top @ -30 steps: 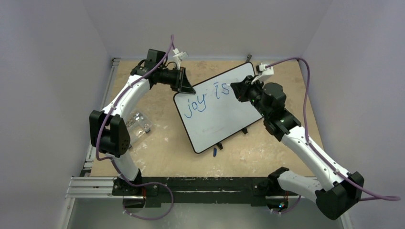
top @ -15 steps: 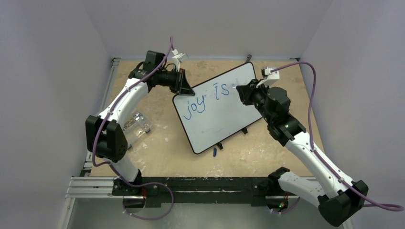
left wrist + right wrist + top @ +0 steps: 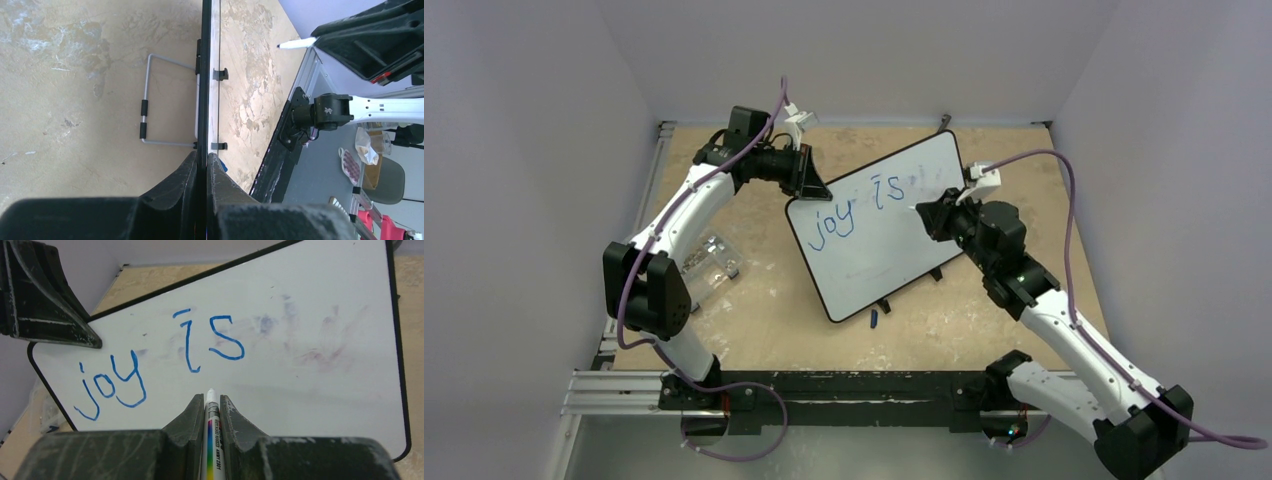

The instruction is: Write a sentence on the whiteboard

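The whiteboard (image 3: 879,250) stands propped on the table (image 3: 764,300), its far-left edge pinched between the left gripper's (image 3: 204,161) fingers, while the right gripper (image 3: 207,402) clamps a marker (image 3: 212,430) pointing just below the blue sentence (image 3: 188,347), "joy is".

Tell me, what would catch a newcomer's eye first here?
The whiteboard in the middle of the table stands out, with blue words "joy is" written on it. The right pincer grips a marker aimed just below those words, while the left pincer clamps the board's far-left corner.
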`<action>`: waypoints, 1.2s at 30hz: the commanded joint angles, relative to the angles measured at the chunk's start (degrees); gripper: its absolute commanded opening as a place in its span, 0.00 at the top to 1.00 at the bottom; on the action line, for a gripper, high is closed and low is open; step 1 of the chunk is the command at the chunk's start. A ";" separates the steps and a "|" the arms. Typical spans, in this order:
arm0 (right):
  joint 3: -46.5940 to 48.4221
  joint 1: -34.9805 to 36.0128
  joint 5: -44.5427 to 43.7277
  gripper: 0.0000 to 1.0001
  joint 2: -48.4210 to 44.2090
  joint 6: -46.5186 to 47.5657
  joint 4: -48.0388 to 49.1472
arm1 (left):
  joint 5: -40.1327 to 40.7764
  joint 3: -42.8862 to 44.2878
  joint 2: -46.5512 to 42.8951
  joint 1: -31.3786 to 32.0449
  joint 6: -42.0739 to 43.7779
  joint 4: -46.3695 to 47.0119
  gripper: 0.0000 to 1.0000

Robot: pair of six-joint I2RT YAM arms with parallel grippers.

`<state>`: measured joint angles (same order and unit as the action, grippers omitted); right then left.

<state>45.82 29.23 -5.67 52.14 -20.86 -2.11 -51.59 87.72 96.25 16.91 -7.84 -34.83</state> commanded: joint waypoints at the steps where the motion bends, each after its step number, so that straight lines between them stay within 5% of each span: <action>1: -3.00 0.11 5.44 1.00 -2.11 0.96 5.10 | -0.13 1.39 -1.53 0.06 2.74 2.94 1.00; 13: -11.85 0.58 23.93 1.00 -2.49 -2.11 16.39 | 0.27 1.62 -0.62 0.06 2.39 2.88 1.00; 36: -14.70 14.31 14.81 1.00 4.56 -1.83 28.03 | 1.67 1.66 -0.17 0.14 1.07 3.14 1.00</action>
<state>31.90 42.41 11.92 57.36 -22.96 19.49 -51.33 87.74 96.42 16.91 -7.94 -34.85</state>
